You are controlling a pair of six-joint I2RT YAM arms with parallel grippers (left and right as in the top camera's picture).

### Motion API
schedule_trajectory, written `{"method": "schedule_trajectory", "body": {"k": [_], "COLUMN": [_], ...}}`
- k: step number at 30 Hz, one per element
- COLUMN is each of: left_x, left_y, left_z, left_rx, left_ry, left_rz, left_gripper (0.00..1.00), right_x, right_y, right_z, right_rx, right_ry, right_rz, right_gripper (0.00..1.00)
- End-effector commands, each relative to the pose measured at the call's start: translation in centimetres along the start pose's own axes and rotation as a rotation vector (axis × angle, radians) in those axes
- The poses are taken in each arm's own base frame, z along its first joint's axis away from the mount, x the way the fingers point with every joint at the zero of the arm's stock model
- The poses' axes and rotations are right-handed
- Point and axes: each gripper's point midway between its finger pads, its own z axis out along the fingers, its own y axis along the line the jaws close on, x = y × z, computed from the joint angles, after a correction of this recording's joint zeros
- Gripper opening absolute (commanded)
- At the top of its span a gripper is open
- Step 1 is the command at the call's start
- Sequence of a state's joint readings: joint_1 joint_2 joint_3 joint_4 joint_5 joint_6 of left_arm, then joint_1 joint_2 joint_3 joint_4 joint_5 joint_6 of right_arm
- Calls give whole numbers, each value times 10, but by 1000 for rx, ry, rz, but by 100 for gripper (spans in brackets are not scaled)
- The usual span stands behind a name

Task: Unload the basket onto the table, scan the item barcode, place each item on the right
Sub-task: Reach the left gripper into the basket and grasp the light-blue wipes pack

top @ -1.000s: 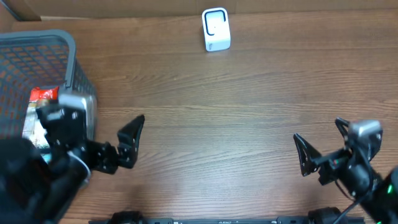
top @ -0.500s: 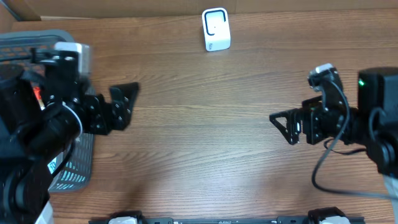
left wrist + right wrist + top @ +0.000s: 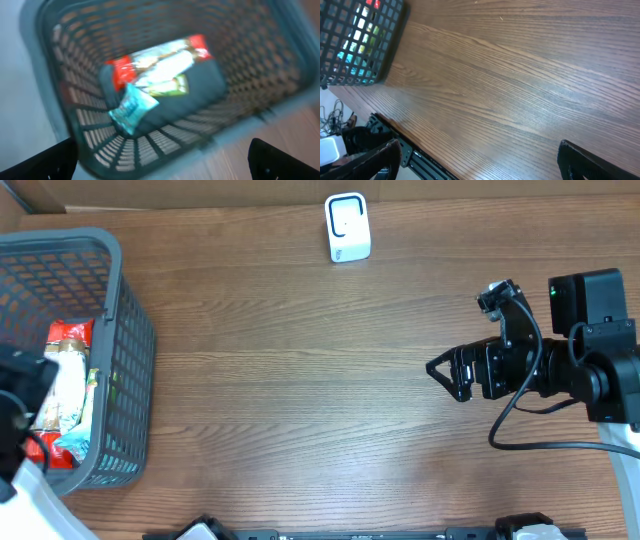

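Our left pincer (image 3: 161,150) hangs released. Its dark fingertips (image 3: 60,157) are spread to the lower corners of the wrist view and nothing is between them. Directly below it the grey mesh basket (image 3: 260,60) stands with its top open. On the basket floor under the pincer lie the items: a red-and-white packet (image 3: 160,62), a green packet (image 3: 172,86) touching its lower edge, and a teal packet (image 3: 132,107) reaching toward the near wall. This view is blurred, so we cannot make out any barcode. The basket walls ring the packets on every side.

Our right pincer (image 3: 440,370) is released too and carries nothing, its jaws apart and pointing across the worktop (image 3: 300,380) toward the basket, which is well apart from it at the opposite end. Between the two we see only bare wood, a broad open stretch. In its wrist view the worktop's front edge runs close by, below the pincer. Beyond this pincer and off to its left, the white scanner (image 3: 347,227) stands upright near the worktop's far edge, apart from everything else.
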State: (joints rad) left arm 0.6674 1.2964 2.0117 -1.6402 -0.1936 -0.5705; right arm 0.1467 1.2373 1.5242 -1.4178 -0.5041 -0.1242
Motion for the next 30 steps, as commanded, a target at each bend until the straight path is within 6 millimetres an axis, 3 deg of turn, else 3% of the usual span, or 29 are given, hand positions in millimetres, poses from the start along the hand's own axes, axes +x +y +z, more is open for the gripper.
{"method": "schedule_trajectory", "body": {"k": [1,6,11,16,25,30], "left_x": [1,9,21,36,77,87], "left_y": [16,36,38,31,48,56], "left_z": [37,99,140,173,221,239], "left_rx": [-41,-52,-62,-37,-83,-109], "left_ry": [87,190,247,300,440,433], "left_rz": [-84,-93,-23,62,134,149], "left_gripper": [100,98,95,91,91,94], "right_x": [-4,-1,0,0,6,9], "right_y": [3,2,0,-1,-6,-8], "right_z": [-6,-4,-1,1,10,14], "right_rx": [12,11,10,10,8,7], "right_ry": [-16,-5,5,13,46,58], "right_rz": [-26,-22,-16,-12,7,14], "right_gripper": [100,100,100,100,100,100]}}
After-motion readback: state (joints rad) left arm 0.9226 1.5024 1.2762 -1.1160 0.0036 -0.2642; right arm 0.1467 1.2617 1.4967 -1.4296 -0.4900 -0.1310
